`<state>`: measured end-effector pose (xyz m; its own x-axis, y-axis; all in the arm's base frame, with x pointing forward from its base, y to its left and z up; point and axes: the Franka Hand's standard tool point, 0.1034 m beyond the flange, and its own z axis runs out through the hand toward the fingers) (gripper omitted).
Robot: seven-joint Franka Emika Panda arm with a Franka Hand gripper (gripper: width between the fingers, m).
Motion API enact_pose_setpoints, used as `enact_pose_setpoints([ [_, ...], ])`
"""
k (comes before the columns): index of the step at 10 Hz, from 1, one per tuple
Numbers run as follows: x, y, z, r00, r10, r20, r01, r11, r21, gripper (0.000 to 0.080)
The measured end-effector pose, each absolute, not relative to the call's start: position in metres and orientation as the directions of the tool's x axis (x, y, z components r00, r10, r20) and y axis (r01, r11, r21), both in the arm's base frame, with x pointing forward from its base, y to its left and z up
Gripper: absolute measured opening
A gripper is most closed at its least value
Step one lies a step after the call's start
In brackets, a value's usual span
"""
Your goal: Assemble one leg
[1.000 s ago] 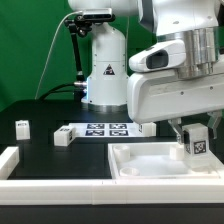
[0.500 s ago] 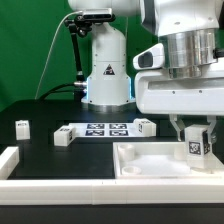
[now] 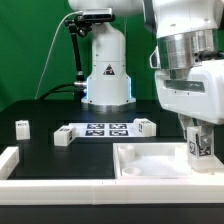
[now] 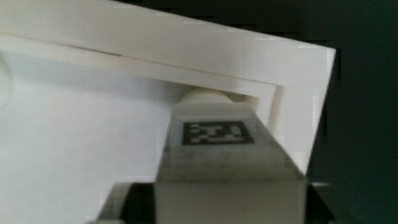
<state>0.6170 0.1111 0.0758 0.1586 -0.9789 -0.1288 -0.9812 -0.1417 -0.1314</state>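
Gripper (image 3: 199, 153) w/ leg (image 3: 200, 145) at tray (image 3: 140, 166) corner recess

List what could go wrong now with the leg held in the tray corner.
1. The leg, clamped in the gripper, stands in the tray corner recess; a slight misalignment could make it bind as it is turned.
2. Only its upper part looks gripped, so pressing down may tilt or slip it.
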Motion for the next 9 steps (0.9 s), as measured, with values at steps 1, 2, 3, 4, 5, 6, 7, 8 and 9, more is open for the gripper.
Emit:
enact_pose_setpoints([
  [1,0.617,0.1112,0.0757,0.192,-0.974,-0.124,-0.975,-0.175,-0.136,0.0367],
  [2,0.6176,0.111,0.076,0.243,-0.963,-0.118,-0.964,-0.226,-0.141,0.0367],
  [3,0.6191,0.1105,0.0771,0.338,-0.936,-0.101,-0.935,-0.322,-0.148,0.055],
  [4,0.6209,0.1112,0.0775,0.465,-0.882,-0.079,-0.879,-0.449,-0.159,0.0618],
  [5,0.6218,0.1115,0.0769,0.615,-0.788,-0.042,-0.782,-0.602,-0.161,0.0643],
  [6,0.6225,0.1116,0.0758,0.731,-0.682,-0.009,-0.675,-0.722,-0.154,0.0643],
  [7,0.622,0.1114,0.0739,0.803,-0.596,0.01,-0.588,-0.795,-0.147,0.0648],
  [8,0.6217,0.112,0.0735,0.878,-0.477,0.036,-0.469,-0.873,-0.133,0.0648],
  [9,0.621,0.1151,0.0735,0.922,-0.384,0.053,-0.376,-0.919,-0.118,0.0649],
])
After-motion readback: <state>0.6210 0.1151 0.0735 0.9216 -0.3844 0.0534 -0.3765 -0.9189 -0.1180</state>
